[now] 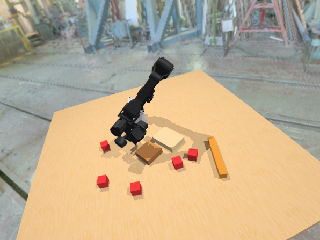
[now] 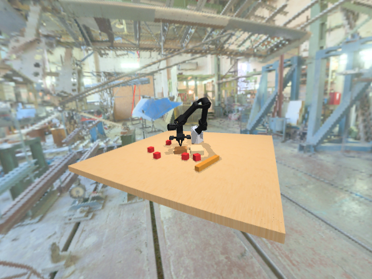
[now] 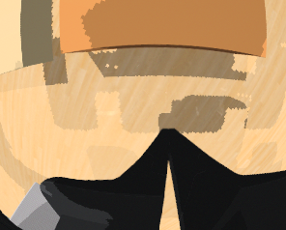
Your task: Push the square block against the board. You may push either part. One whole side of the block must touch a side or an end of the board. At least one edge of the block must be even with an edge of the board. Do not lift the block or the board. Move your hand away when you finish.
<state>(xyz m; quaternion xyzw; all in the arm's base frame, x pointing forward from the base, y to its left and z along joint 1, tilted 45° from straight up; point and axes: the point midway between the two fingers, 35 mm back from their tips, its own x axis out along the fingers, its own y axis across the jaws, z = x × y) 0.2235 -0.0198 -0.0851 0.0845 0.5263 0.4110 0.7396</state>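
Fingertips [image 1: 136,143] [image 2: 180,145] of ours are closed, holding nothing. Right of them, past a narrow gap, lies the cream slab [image 1: 168,138] [image 2: 197,150] [image 3: 9,36]'s near-left edge; closer, just beside us, the brown square block [image 1: 148,151] [image 2: 180,150] [image 3: 164,24]. Room separates it from the red cubes.

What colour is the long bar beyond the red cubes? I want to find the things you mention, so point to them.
Orange [image 1: 218,158] [image 2: 207,163]; the top view shows it best.

Top view: raised, fairly near, facing obliquely down across the tabletop [image 1: 172,211] [image 2: 218,193] [image 3: 140,164]; exterior view: farther, lower, facing across it; wrist view: closest, at the gripper [image 1: 135,143] [image 2: 180,145] [image 3: 167,134], facing its fingertips; shared by top and exterior: whole arm [image 1: 146,92] [image 2: 188,113].
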